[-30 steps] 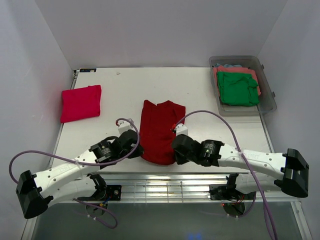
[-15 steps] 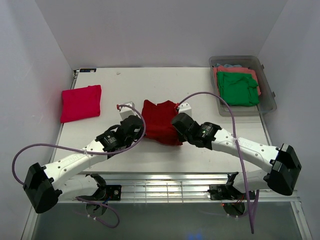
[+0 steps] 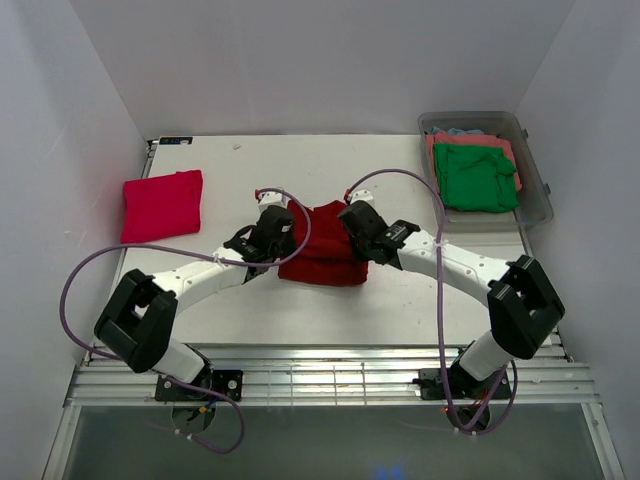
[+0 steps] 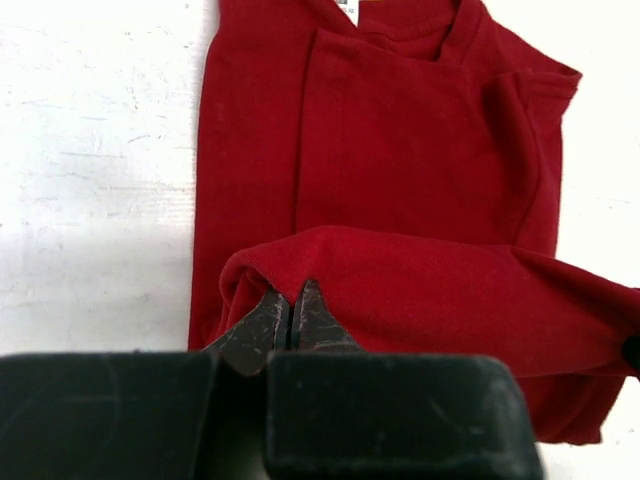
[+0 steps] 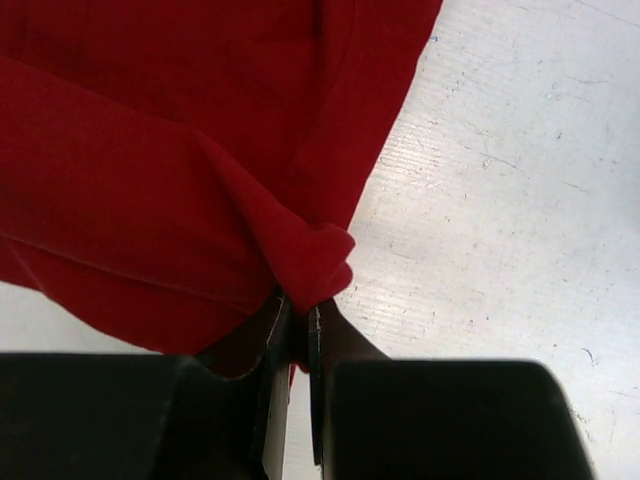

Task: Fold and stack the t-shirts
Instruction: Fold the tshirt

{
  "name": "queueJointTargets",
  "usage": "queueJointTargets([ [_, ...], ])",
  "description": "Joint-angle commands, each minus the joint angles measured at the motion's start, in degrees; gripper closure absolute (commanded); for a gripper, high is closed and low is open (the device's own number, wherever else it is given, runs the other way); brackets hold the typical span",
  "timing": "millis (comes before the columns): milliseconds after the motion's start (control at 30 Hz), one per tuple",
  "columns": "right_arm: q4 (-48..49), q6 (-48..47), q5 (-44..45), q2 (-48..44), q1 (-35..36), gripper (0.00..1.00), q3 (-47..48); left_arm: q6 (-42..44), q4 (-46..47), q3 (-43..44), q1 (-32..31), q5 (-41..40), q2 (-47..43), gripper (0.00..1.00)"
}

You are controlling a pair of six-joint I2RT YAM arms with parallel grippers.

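The dark red t-shirt (image 3: 322,250) lies mid-table, its lower half being doubled up over its upper half. My left gripper (image 3: 290,232) is shut on the shirt's left hem corner (image 4: 262,275). My right gripper (image 3: 345,228) is shut on the right hem corner (image 5: 318,262). Both hold the hem above the shirt's middle, still short of the collar end (image 4: 400,20). A folded pinkish-red t-shirt (image 3: 161,205) lies at the far left. A green t-shirt (image 3: 474,176) lies on a coral one (image 3: 470,141) inside the tub.
The clear grey plastic tub (image 3: 535,205) stands at the back right of the white table (image 3: 400,300). Purple cables loop over both arms. White walls close in the left, back and right.
Both grippers have carried the shirt's bottom hem away from the near edge toward the collar, folding the dark red shirt in half. The arms have stretched out farther.
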Motion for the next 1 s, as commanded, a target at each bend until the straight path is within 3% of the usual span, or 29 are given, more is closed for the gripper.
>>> queueJointTargets([
  [0, 1.77, -3.06, 0.19, 1.99, -1.34, 0.92, 4.27, 2.76, 3.47, 2.82, 2.09, 2.35, 1.58, 1.00],
  [667, 2.90, -9.57, -2.18, 17.71, -9.60, 0.92, 16.83, 6.37, 5.40, 17.40, 9.22, 7.89, 20.31, 1.00],
  [733, 3.26, -9.75, -0.44, 19.04, -10.22, 0.72, 18.86, 6.11, 4.27, 19.24, 9.31, 6.05, 20.75, 0.87],
  [767, 3.18, -10.01, 0.45, 20.17, -10.92, 0.62, 20.08, 5.85, 4.00, 19.86, 9.31, 2.82, 20.58, 0.65],
  [833, 3.09, -10.53, 3.16, 20.54, -11.45, 0.48, 24.30, 4.88, 3.82, 20.48, 9.31, -0.97, 18.13, 0.47],
  [867, 3.09, -11.67, 4.05, 19.84, -11.54, 0.31, 25.53, 4.35, 3.82, 20.48, 9.31, -4.73, 16.64, 0.41],
  [900, 3.09, -11.94, 4.75, 19.05, -11.63, 0.24, 27.29, 3.83, 4.00, 20.31, 9.31, -6.25, 13.23, 0.39],
  [967, 3.78, -12.64, 5.38, 15.28, -11.54, 0.23, 27.39, 2.34, 4.26, 19.17, 9.31, -9.32, 9.61, 0.38],
])
